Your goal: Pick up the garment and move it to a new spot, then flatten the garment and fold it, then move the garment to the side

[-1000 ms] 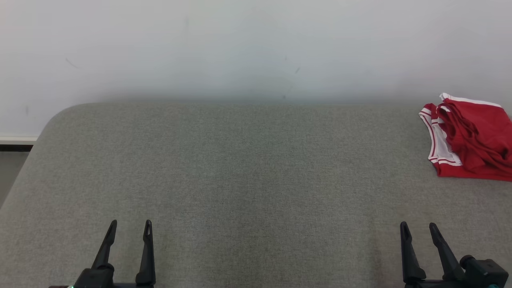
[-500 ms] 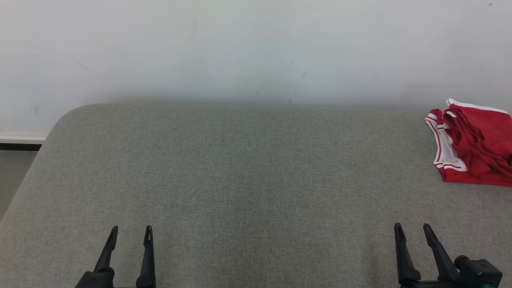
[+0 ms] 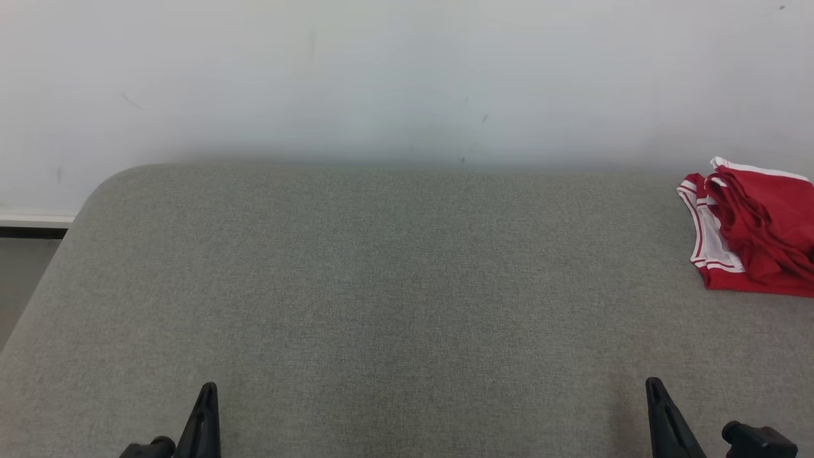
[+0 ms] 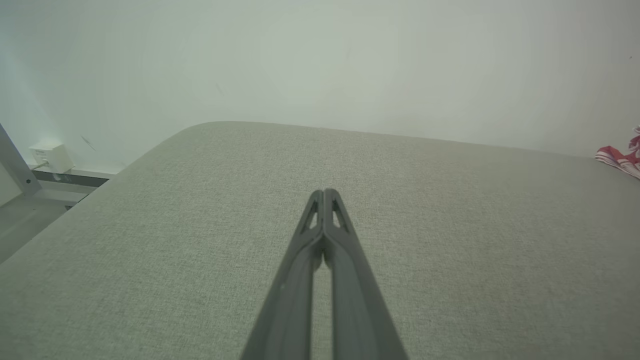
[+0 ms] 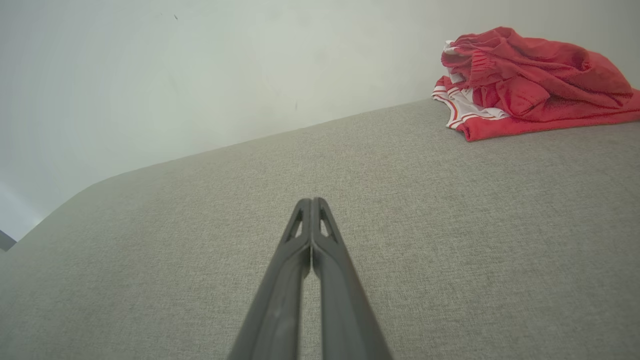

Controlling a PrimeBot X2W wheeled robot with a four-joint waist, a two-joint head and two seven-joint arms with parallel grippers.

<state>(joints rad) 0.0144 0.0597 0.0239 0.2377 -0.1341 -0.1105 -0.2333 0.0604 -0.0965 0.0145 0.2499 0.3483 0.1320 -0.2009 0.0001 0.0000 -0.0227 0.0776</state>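
Left gripper and right gripper: fingers pressed together, nothing gripped, bases cut off by the frame bottom. Red garment is bunched at the far right of the grey cushion by the wall, well apart from both. The frame edge crops it, so its full shape is unclear.

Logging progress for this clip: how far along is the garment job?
Done: nothing clearly; the garment lies rumpled at the far right of the surface. In hand: nothing; left tool and right tool are shut, empty, apart from it. Left: likely pickup, flattening, folding, setting aside.
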